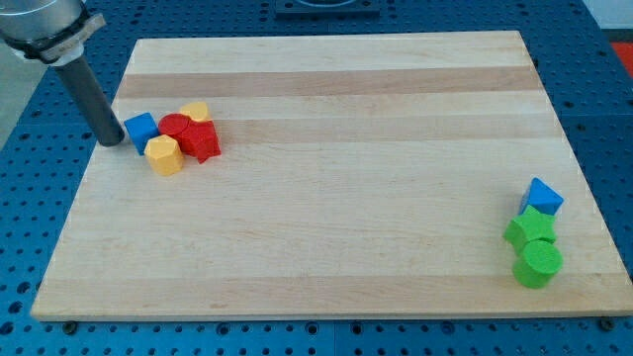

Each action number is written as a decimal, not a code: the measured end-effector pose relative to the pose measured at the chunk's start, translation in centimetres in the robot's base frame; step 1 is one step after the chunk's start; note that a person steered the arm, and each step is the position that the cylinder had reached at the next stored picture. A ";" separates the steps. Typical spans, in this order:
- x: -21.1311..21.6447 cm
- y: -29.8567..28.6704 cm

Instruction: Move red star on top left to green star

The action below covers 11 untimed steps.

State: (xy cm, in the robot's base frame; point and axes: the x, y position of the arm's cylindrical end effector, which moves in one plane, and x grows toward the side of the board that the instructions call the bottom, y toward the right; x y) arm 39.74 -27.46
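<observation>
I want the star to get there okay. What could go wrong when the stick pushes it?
My tip sits left of the blue cube, not at the red star, so a push may drag the whole cluster: red cylinder, both yellow blocks.

The green star is far away, near the view's right; the star could slip sideways en route.

Arriving hard could knock the green cylinder off the board.

A robotics lab bench: my rod (113, 141) works a pale wooden board (336, 198) laid on a blue perforated table (30, 198), toy blocks (176, 138) scattered.
</observation>
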 end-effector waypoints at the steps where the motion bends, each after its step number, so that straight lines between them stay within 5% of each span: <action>1: -0.4 0.5; 11: 3.2 16.8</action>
State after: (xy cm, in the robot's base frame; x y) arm 42.89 -10.62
